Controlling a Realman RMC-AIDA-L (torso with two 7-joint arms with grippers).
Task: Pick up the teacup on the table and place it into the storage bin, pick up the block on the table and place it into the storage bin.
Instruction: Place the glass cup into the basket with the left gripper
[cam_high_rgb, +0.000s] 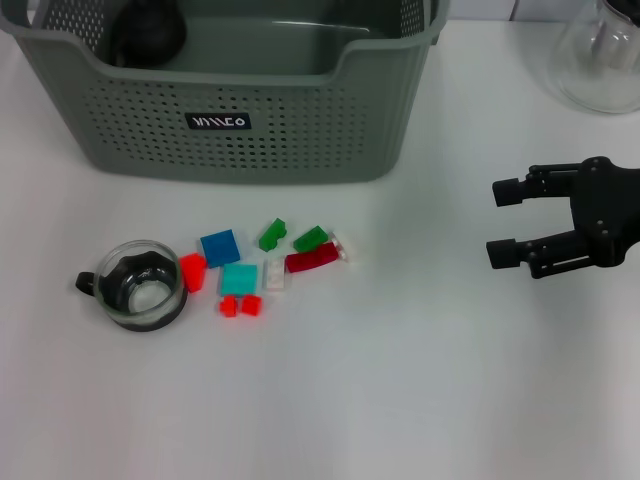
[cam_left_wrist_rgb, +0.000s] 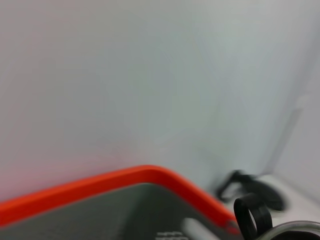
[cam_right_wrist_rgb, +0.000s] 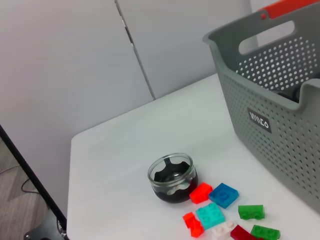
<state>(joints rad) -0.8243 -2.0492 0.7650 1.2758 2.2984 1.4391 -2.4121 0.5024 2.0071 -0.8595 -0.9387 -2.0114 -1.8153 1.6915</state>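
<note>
On the white table, nearest the robot, the teacup stands upright on the left, a clear glass cup with a black handle, and a scatter of small blocks in red, blue, teal, green and white lies just beside it toward the middle. Level with them but well apart on the right, the right gripper hovers with its fingers spread apart and nothing between them, pointing toward the blocks. Farther back stands the storage bin, grey-green and perforated, a dark object inside its left corner. The left gripper is not seen in any view.
</note>
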